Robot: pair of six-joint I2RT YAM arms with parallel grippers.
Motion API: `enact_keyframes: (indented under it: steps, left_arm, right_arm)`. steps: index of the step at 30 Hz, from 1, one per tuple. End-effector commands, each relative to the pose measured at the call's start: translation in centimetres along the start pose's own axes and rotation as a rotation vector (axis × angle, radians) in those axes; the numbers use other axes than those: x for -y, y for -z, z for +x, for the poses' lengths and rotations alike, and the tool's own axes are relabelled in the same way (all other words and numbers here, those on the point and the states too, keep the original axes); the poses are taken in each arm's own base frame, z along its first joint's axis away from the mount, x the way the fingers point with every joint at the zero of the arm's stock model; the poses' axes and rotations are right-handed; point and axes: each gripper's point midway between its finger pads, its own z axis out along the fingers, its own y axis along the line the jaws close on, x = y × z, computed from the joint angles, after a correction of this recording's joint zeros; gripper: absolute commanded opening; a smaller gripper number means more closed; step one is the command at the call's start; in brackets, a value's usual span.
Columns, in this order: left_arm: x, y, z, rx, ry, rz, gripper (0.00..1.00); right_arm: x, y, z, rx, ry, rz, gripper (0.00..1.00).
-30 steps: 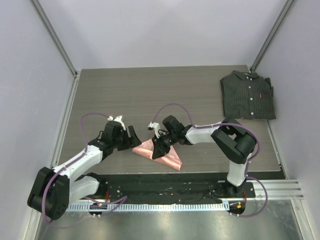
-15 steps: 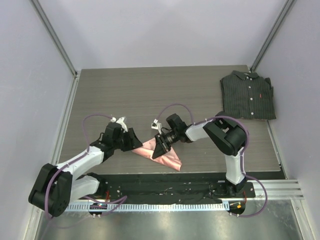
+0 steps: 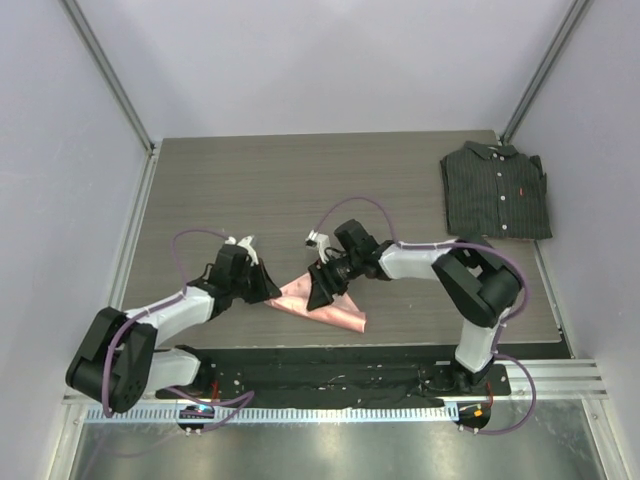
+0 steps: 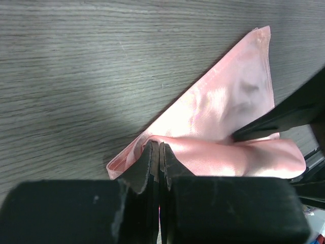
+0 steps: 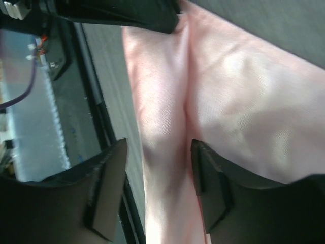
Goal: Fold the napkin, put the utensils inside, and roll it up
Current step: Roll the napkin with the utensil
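Observation:
The salmon-pink napkin (image 3: 325,308) lies folded into a triangle near the table's front edge, with a soft rolled ridge along its near side (image 5: 167,117). My left gripper (image 3: 273,290) is at the napkin's left corner, shut on the cloth bunched there (image 4: 160,145). The right gripper (image 3: 322,288) hovers low over the napkin's middle. It is open, its fingertips (image 5: 158,152) straddling the ridge without pinching it. One right finger (image 4: 284,116) presses the napkin (image 4: 223,107) in the left wrist view. The utensils are hidden.
A dark pinstriped folded shirt (image 3: 497,190) lies at the back right of the wooden table (image 3: 300,180). The black base rail (image 3: 330,375) runs just in front of the napkin. Grey walls enclose three sides.
My left gripper has moved in and shut on the napkin's left corner. The right gripper has opened off the cloth and shifted slightly up and back.

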Motion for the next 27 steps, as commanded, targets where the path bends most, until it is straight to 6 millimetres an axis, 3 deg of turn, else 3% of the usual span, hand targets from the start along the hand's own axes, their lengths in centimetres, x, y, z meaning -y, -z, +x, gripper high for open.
enact_keyframes:
  steps: [1, 5, 7, 13, 22, 27]
  left_arm:
    - [0.2, 0.0, -1.0, -0.001, -0.008, -0.021, 0.0]
    - [0.1, 0.1, -0.9, -0.062, 0.006, -0.074, 0.0]
    - [-0.6, 0.2, -0.1, -0.116, 0.02, -0.122, 0.0]
    - [-0.6, 0.1, -0.3, -0.153, 0.044, -0.154, 0.0]
    - [-0.3, 0.0, -0.4, -0.157, 0.055, -0.149, 0.0]
    - [-0.2, -0.1, -0.3, -0.164, 0.051, -0.145, 0.0]
  right_arm:
    - [0.2, 3.8, -3.9, 0.095, 0.165, 0.263, 0.63]
    - [-0.3, 4.7, -5.0, 0.122, 0.344, 0.462, 0.65]
    - [-0.8, 4.2, -4.8, 0.123, 0.428, 0.548, 0.65]
    - [-1.7, 2.3, -4.3, 0.082, 0.611, 0.685, 0.65]
    - [-1.3, -0.6, -2.2, -0.017, 0.684, 0.681, 0.61]
    - [-0.1, -0.8, -1.3, -0.055, 0.675, 0.709, 0.58]
